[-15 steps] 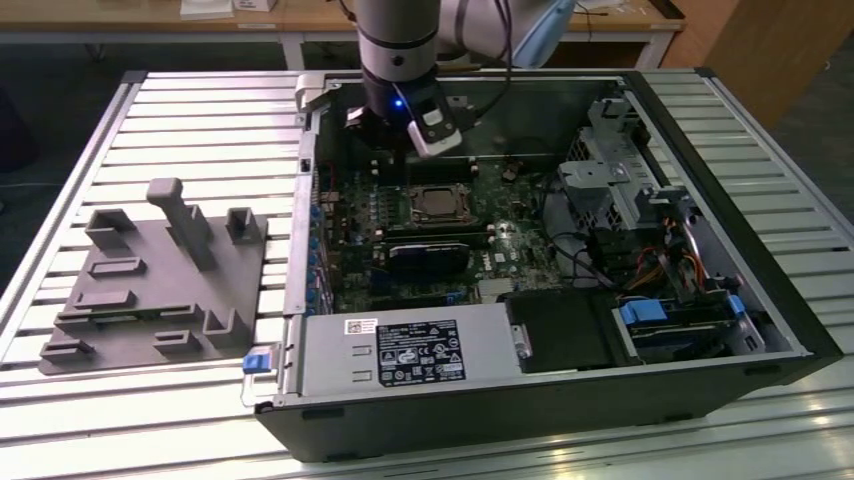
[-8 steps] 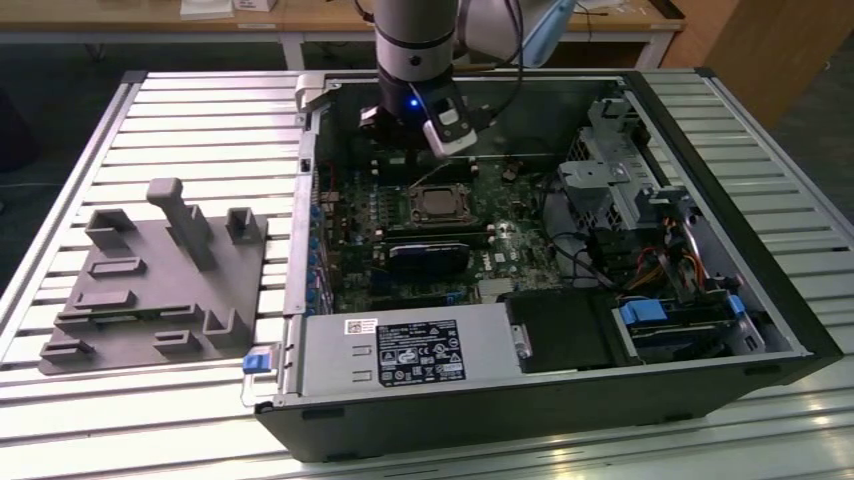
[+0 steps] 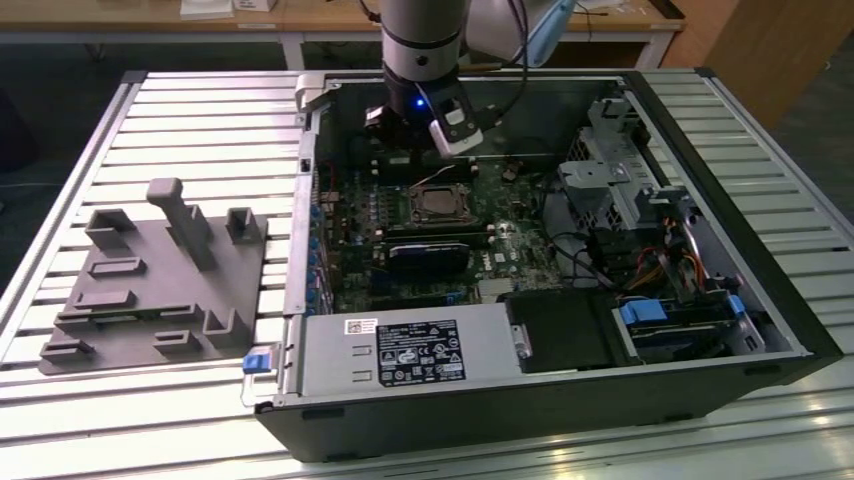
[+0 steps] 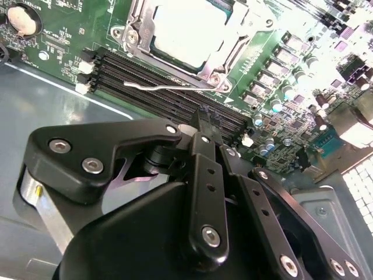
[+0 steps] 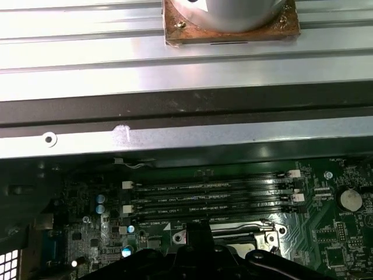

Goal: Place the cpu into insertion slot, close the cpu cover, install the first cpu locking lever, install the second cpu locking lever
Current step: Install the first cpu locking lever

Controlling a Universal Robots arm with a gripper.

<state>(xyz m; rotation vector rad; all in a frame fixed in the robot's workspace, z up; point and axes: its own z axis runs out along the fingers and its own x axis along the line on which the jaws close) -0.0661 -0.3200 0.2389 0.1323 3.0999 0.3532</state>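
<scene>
The small silver-grey square cpu [image 4: 186, 26] sits under the silvery frame cpu cover [image 4: 175, 63]. The black gripper [image 4: 201, 119] looks shut and empty near the thin wire lever [image 4: 169, 87]. If it slips off, it could scratch the green board [image 4: 52, 41].

On my slatted metal desk [image 3: 200, 110] I see the open black computer case [image 3: 534, 418] lying on its side and, just beside it toward the exterior view's left, a grey moulded fixture plate [image 3: 134, 300] with upright posts
</scene>
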